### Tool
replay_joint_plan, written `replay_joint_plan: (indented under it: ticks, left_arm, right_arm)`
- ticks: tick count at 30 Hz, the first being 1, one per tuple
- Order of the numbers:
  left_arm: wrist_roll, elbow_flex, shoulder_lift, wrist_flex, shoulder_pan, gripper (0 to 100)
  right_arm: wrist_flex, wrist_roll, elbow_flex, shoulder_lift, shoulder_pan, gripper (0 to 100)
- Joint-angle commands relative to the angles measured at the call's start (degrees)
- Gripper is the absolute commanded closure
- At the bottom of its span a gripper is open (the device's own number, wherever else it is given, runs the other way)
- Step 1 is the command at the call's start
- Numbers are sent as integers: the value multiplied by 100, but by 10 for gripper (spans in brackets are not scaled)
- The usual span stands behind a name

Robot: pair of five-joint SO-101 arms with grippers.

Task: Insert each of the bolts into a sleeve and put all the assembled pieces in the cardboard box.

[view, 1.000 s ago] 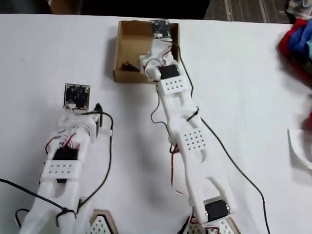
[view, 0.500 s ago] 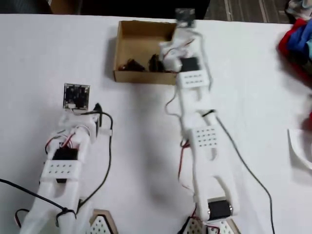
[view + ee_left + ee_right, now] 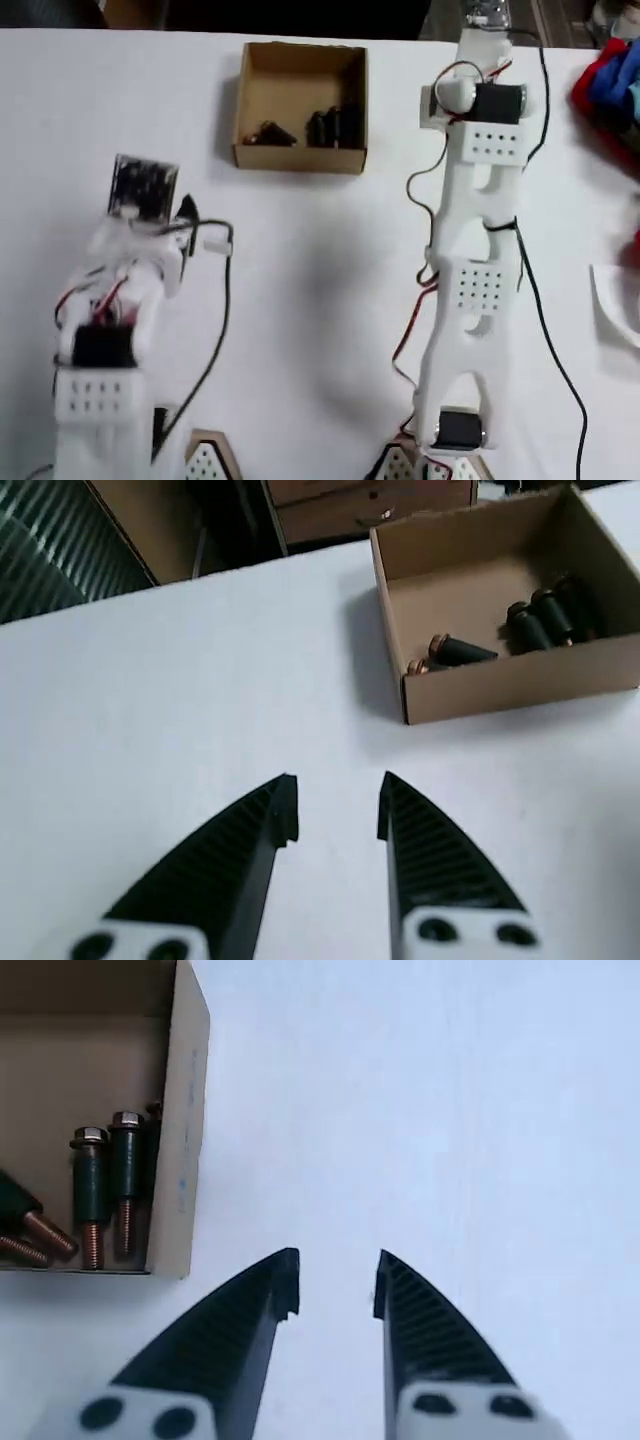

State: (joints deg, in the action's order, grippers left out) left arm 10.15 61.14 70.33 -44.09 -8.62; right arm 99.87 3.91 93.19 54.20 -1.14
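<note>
The cardboard box [image 3: 300, 158] stands at the table's far middle, with several dark sleeved bolts [image 3: 334, 126] lying inside, and another assembled piece [image 3: 270, 134] beside them. In the right wrist view two upright sleeved bolts [image 3: 108, 1182] rest against the box wall [image 3: 183, 1130]. My right gripper [image 3: 335, 1282] is open over bare table, just outside the box. In the high view that arm [image 3: 472, 200] stretches along the right of the box. My left gripper [image 3: 338, 805] is open and empty over the table, short of the box [image 3: 520, 685]. Its arm [image 3: 120, 290] is at the near left.
Coloured cloth [image 3: 608, 80] lies at the table's far right edge, and a white curved object [image 3: 615, 300] sits at the right edge. Cables [image 3: 215, 330] trail from both arms across the table. Brown drawers stand beyond the table's far edge.
The right arm has swung out of the box to the right, leaving several sleeved bolts inside. The left arm has shifted a little to the left and forward.
</note>
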Motion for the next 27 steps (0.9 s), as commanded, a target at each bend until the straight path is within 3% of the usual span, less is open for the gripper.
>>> replay_joint_plan:
  ticks: [1,9,17,22,27]
  left_arm:
    - [53,286,1143,-176,18,847]
    - [62,901,3525,-1090,18,847]
    - [88,857,3411,-1046,-765,846]
    - [1424,866,3411,-1073,-1222,846]
    - [2585,866,3411,-1029,-1389,846]
  right_arm:
    - [154,53,229,-884,-330,889]
    - [180,53,-510,-2360,-1007,890]
    - [154,44,-5213,-5077,-989,890]
    - [75,44,-7763,-6281,-963,890]
    - [-48,44,-8782,-6738,-1077,890]
